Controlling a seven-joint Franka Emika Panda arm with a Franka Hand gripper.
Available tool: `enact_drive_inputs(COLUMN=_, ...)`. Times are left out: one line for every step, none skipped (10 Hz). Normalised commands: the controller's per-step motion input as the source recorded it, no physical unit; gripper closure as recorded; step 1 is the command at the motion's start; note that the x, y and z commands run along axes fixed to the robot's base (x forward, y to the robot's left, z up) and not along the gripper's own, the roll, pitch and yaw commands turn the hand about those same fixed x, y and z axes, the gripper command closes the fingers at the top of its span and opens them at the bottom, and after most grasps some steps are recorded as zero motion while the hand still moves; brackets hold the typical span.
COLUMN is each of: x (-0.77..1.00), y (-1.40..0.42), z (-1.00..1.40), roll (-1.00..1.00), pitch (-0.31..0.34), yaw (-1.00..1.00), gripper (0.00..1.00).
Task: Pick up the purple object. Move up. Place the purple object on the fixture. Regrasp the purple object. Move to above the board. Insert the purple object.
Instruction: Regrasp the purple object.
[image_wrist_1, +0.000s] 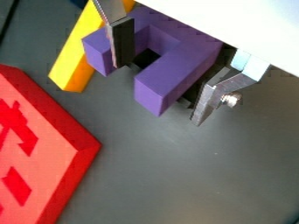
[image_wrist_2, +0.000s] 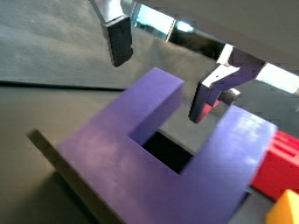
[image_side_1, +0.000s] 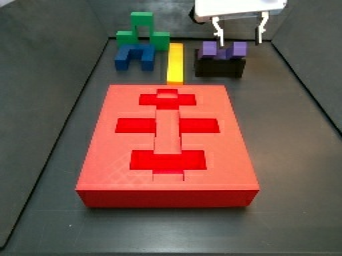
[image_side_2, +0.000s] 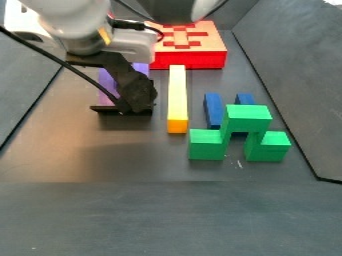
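Dark worktop; purple object sits on fixture at board's 1 o'clock, end effector fingers apart above it—off-centre regrasp could tip it, I reckon.

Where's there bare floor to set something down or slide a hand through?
Bare floor lies along both long sides of the board and in front of it. The far end is crowded: green block, blue block, yellow bar, and the open gripper over the purple object on the fixture.
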Motion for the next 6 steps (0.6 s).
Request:
enact_drive_inputs(x=0.12, y=0.00, z=0.00, roll=0.65, pitch=0.000, yaw=0.00, gripper=0.00)
enact_drive_inputs(x=0.00, y=0.00, z=0.00, roll=0.77, pitch=0.000, yaw=0.00, gripper=0.00)
enact_drive_inputs(x=-0.03, y=0.00, z=0.01, roll=0.76, pitch=0.000, yaw=0.00, gripper=0.00)
enact_drive_inputs(x=-0.08, y=0.00, z=0.00, roll=0.75, pitch=0.000, yaw=0.00, gripper=0.00)
enact_drive_inputs(x=-0.06, y=-0.04, z=0.00, roll=0.77, pitch=-0.063, yaw=0.00, gripper=0.00)
enact_drive_inputs(x=-0.12, y=-0.05, z=0.00, roll=0.85, pitch=-0.089, yaw=0.00, gripper=0.00)
